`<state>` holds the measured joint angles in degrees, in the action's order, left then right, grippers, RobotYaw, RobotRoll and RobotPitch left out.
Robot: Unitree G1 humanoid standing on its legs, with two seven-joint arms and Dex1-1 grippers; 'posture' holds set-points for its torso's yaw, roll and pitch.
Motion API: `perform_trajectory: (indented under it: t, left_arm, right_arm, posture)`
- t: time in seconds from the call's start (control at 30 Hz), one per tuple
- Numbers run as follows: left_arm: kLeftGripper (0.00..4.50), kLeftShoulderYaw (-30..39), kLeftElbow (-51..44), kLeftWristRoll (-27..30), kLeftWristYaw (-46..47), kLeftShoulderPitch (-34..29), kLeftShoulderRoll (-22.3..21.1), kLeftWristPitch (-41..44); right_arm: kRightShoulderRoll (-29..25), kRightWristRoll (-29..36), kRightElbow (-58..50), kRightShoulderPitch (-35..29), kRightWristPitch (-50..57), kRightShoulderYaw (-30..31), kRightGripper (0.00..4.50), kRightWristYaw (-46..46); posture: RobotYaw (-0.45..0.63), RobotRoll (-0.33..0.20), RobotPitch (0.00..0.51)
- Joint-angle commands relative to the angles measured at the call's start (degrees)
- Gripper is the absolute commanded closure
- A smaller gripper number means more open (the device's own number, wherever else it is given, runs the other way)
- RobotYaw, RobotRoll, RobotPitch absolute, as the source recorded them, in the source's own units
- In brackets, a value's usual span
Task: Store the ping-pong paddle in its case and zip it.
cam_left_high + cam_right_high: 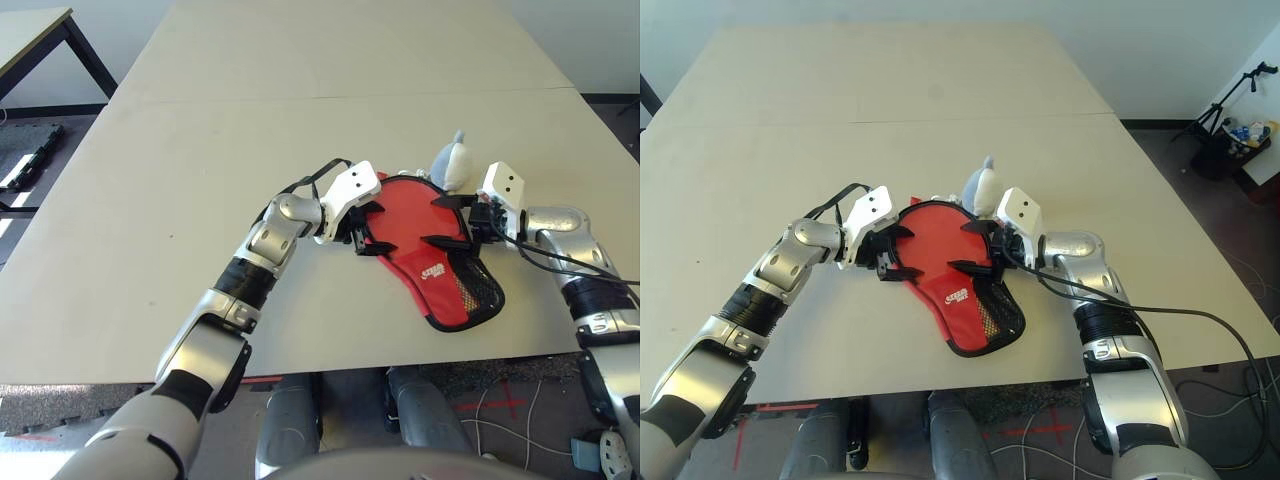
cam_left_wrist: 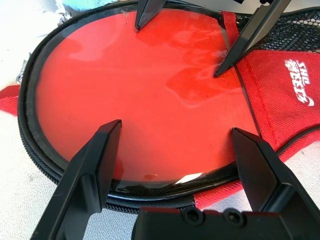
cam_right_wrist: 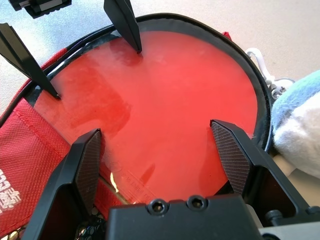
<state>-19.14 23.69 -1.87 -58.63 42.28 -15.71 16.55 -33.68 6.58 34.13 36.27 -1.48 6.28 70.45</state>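
The red case (image 1: 448, 283) lies near the table's front edge, with a white logo and a black mesh pocket (image 1: 482, 287) on its narrow end. The ping-pong paddle (image 1: 408, 212) rests inside its round, black-trimmed end with the red face (image 2: 150, 85) showing. The handle is hidden under the red fabric. My left gripper (image 1: 372, 230) is open at the face's left edge, its fingertips just over the rubber (image 3: 165, 95). My right gripper (image 1: 437, 222) is open over the right edge, facing the left one. Neither holds anything.
A small white-grey plush toy (image 1: 452, 163) sits just behind the case, close to my right gripper. The beige table (image 1: 300, 130) stretches far back and left. A second table (image 1: 30, 35) stands at the far left, and cables lie on the floor below the front edge.
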Motion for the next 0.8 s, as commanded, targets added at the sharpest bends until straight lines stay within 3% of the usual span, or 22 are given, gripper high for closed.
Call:
perform_trajectory:
  t: [0.03, 0.27, 0.47, 0.8]
  left_arm:
    - [0.04, -1.7, 1.6, -1.4, 0.4, -1.3, -0.4, 1.2]
    - [0.04, -1.8, 1.4, -1.4, 0.3, -1.5, -0.5, 1.2]
    - [0.04, -1.9, 1.0, -1.3, 0.4, -1.7, -0.4, 1.4]
    - [0.04, -2.1, -0.3, -1.3, 0.4, -2.3, -0.5, 2.1]
  right_arm:
    - [-2.0, 0.8, -2.0, -0.7, 4.2, 0.5, 0.0, 3.2]
    - [-4.1, 5.7, -7.3, 3.4, 11.8, -1.9, 0.0, 7.1]
    - [-2.2, 7.7, -5.2, 10.3, 14.2, -4.7, 0.0, 3.4]
    - [1.6, 0.6, 20.4, 25.0, 6.1, -6.6, 0.0, -15.7]
  posture:
    - [-0.1, 0.0, 0.17]
    - [-0.1, 0.0, 0.169]
    - [-0.1, 0.0, 0.166]
    - [-0.09, 0.0, 0.161]
